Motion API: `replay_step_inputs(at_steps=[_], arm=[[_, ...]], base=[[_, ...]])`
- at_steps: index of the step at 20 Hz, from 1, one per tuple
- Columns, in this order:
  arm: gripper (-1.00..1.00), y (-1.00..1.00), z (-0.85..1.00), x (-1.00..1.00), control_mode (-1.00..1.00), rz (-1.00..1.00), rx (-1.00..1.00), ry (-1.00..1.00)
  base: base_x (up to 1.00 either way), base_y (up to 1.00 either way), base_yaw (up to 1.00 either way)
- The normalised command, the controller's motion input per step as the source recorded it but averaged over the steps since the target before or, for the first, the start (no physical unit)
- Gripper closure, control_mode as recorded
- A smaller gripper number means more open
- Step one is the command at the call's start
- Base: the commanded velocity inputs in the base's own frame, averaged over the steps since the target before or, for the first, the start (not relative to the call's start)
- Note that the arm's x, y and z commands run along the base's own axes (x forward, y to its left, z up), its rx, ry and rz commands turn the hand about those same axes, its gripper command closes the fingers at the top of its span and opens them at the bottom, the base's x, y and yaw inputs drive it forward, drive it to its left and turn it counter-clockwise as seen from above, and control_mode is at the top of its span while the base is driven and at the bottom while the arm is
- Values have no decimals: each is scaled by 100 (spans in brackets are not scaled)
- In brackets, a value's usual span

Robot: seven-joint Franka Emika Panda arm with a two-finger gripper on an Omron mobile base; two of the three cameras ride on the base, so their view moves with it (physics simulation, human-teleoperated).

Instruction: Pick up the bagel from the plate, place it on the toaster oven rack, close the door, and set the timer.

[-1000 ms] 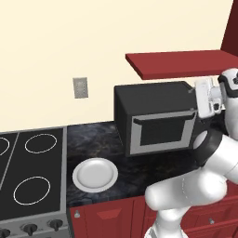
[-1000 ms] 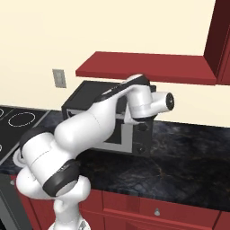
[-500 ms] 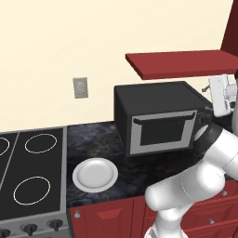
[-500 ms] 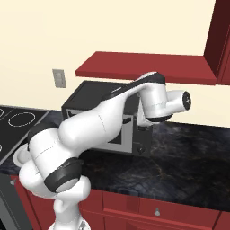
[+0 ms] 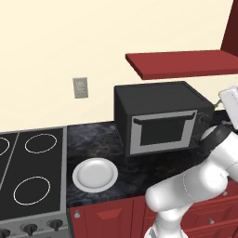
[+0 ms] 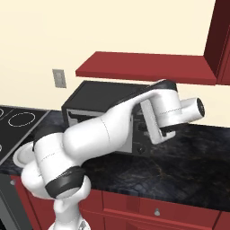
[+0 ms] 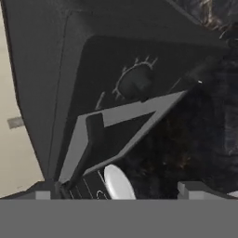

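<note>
The black toaster oven (image 5: pixel 160 118) stands on the dark counter with its grey-framed door (image 5: pixel 162 131) closed; in the hand view the door (image 7: pixel 122 116) appears rolled, with its black bar handle (image 7: pixel 93 135). The toaster oven rack is hidden behind the door. The white plate (image 5: pixel 95 175) lies left of the oven with nothing on it, and the bagel is out of view. My gripper (image 7: pixel 117 191) hovers off the oven's right end, open and holding nothing, facing the control strip. The timer, a round black knob with tick marks (image 7: pixel 137 83), is straight ahead of it.
A stove with ring burners (image 5: pixel 31 189) sits left of the plate. A red shelf (image 5: pixel 186 64) hangs just above the oven and a red cabinet (image 6: pixel 220 40) is at the right. My white arm (image 6: pixel 108 130) crosses in front of the oven.
My hand has swung to the right, from in front of the oven's right side to beyond its right end. The gripper has stayed open, and oven and plate have not moved.
</note>
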Motion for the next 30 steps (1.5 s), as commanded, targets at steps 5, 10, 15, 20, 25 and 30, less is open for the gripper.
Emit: replay_step_inputs(at_steps=[5,10,15,20,25,30], arm=[[-100,13,-80,-42,-100,35,-44,-37],[-100,14,-74,-50,-100,30,-43,-38],[-100,18,-53,-29,-100,32,-33,-37],[-100,30,-33,-1,-100,25,-17,-34],[-100,6,-5,12,-100,7,-9,-9],[-100,-4,17,12,-100,0,-1,6]], base=[[0,0,0],[0,0,0],[0,0,0],[0,0,0],[0,0,0],[0,0,0]])
